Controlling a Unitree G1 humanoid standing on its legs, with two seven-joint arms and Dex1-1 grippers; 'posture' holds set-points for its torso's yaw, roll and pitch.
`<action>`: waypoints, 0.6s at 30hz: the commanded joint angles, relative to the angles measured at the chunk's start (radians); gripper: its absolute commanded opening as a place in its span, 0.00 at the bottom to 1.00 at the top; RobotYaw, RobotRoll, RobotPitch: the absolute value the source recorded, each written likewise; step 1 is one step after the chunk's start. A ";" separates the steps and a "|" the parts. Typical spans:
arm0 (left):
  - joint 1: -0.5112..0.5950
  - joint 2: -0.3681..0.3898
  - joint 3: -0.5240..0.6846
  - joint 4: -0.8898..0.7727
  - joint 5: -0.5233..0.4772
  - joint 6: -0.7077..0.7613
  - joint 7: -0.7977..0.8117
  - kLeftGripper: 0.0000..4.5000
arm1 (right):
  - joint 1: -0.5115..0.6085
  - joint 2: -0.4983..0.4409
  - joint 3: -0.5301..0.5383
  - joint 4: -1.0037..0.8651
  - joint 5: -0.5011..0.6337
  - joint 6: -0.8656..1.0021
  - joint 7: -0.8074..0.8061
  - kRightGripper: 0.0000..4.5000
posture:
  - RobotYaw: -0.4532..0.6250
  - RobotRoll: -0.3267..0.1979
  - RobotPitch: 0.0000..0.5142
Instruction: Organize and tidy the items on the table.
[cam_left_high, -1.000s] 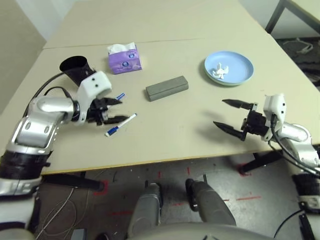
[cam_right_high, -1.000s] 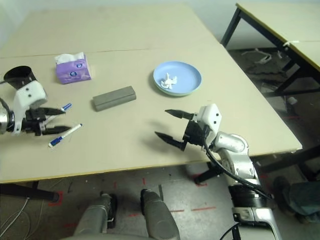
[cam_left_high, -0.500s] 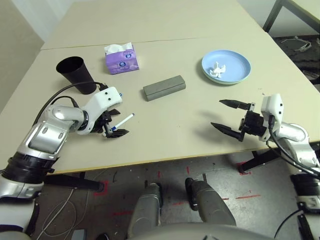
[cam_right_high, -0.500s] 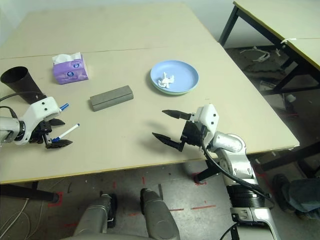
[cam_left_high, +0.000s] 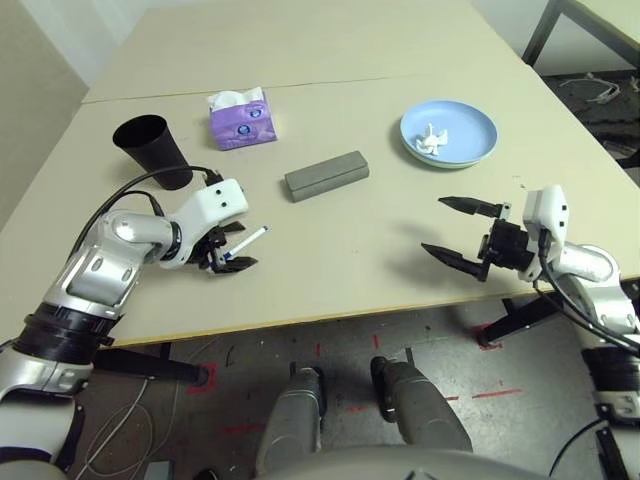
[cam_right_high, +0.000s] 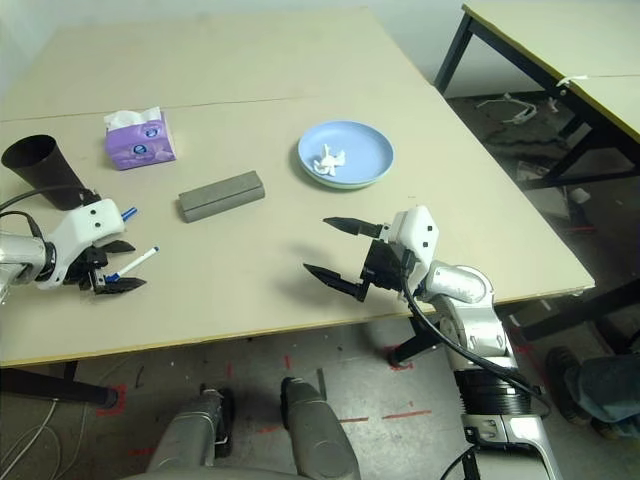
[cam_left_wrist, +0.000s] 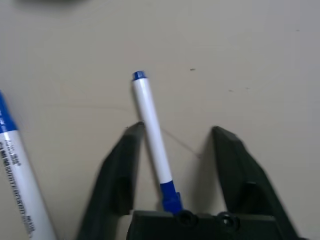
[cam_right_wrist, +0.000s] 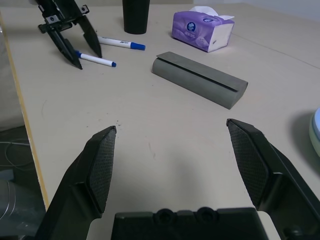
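A white blue-capped marker (cam_left_wrist: 152, 135) lies on the table (cam_left_high: 350, 250) between the fingers of my left gripper (cam_left_wrist: 177, 131). One finger touches it and the other stands apart, so the gripper is still open. A second marker (cam_left_wrist: 15, 170) lies just beside it. My right gripper (cam_left_high: 437, 225) hovers wide open over the front right of the table with nothing in it. The grey glasses case (cam_left_high: 326, 175) lies mid-table. The crumpled white tissue (cam_left_high: 430, 141) rests on the blue plate (cam_left_high: 480, 125).
The black cup (cam_left_high: 152, 150) stands upright at the back left, just behind my left arm. The purple tissue box (cam_left_high: 241, 118) sits to its right near the table's seam. Another table's dark legs (cam_right_high: 450, 55) show at the far right.
My left gripper has come down around the marker near the table's front, and its jaws have narrowed on it. The right gripper has stayed put and wide open.
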 joint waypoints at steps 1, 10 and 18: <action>0.019 -0.002 -0.009 0.020 0.014 0.024 0.009 0.32 | -0.003 -0.006 0.001 -0.025 0.005 0.004 0.003 1.00 | 0.26 0.62 0.34; 0.041 0.005 0.014 0.004 -0.008 0.006 -0.008 0.00 | -0.005 -0.002 0.003 -0.030 0.007 0.011 0.000 1.00 | 0.27 0.62 0.34; 0.097 -0.070 0.227 -0.064 -0.135 -0.049 0.079 0.00 | -0.027 0.030 -0.011 -0.025 0.032 0.071 -0.052 1.00 | 0.30 0.62 0.35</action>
